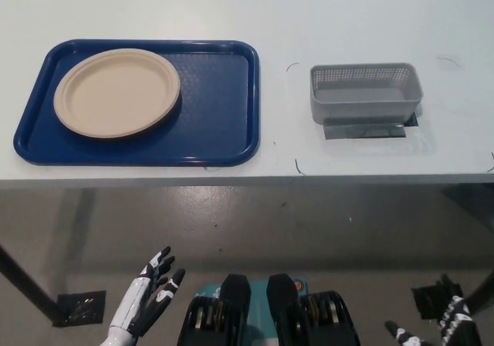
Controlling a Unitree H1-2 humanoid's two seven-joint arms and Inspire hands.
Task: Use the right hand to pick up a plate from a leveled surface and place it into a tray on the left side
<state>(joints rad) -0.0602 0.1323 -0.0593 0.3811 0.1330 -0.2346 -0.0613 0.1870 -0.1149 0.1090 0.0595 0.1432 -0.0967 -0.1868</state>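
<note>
Plate [116,92] sits flat in left part of blue tray [224,122], so placement looks done. Right hand [444,327] hangs low at bottom right, well below table [309,14], mostly cut off by frame edge; thumb stands well apart from fingers. Left hand [147,300] rests at lower left, fingers spread, holding nothing. Grey basket [366,93] stands on table right of tray, apart from it. Count: 1 plate, 1 tray, 1 basket.

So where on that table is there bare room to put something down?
Bare patches: between the tray and the basket, along the far edge behind both, and the tray's right half beside the plate. The tray's left half is crowded. Both hands hang below the table.
</note>
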